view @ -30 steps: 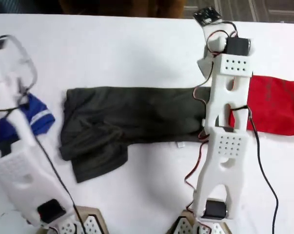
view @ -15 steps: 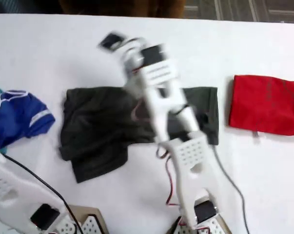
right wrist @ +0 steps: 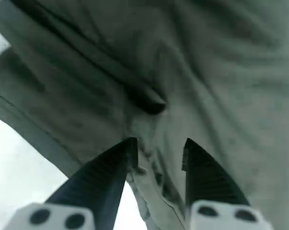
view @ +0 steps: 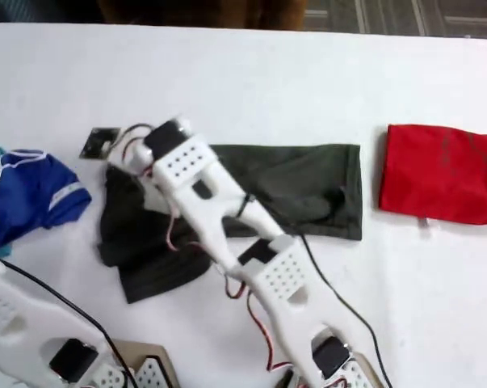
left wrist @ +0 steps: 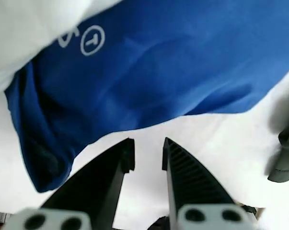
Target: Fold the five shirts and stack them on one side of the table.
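A dark green shirt (view: pixel 308 187) lies partly folded across the middle of the table, its left end bunched (view: pixel 150 267). My right arm (view: pixel 227 226) stretches diagonally over it to that left end. In the right wrist view my right gripper (right wrist: pixel 158 153) is open just above the green fabric (right wrist: pixel 216 81), with a fold of cloth between the fingers. A crumpled blue shirt (view: pixel 33 194) sits at the left edge. My left gripper (left wrist: pixel 146 153) is open over bare table, close beside the blue shirt (left wrist: pixel 149 76). A folded red shirt (view: pixel 441 174) lies at the right.
The left arm's white body (view: pixel 17 323) fills the near left corner. Both arm bases (view: pixel 316 376) stand at the front edge. White table (view: pixel 251 81) stretches behind the shirts. An edge of green cloth (left wrist: pixel 285 158) shows in the left wrist view.
The right arm swung from beside the red shirt leftward across the green shirt to its left end. The left arm drew back toward the near left corner, uncovering the blue shirt.
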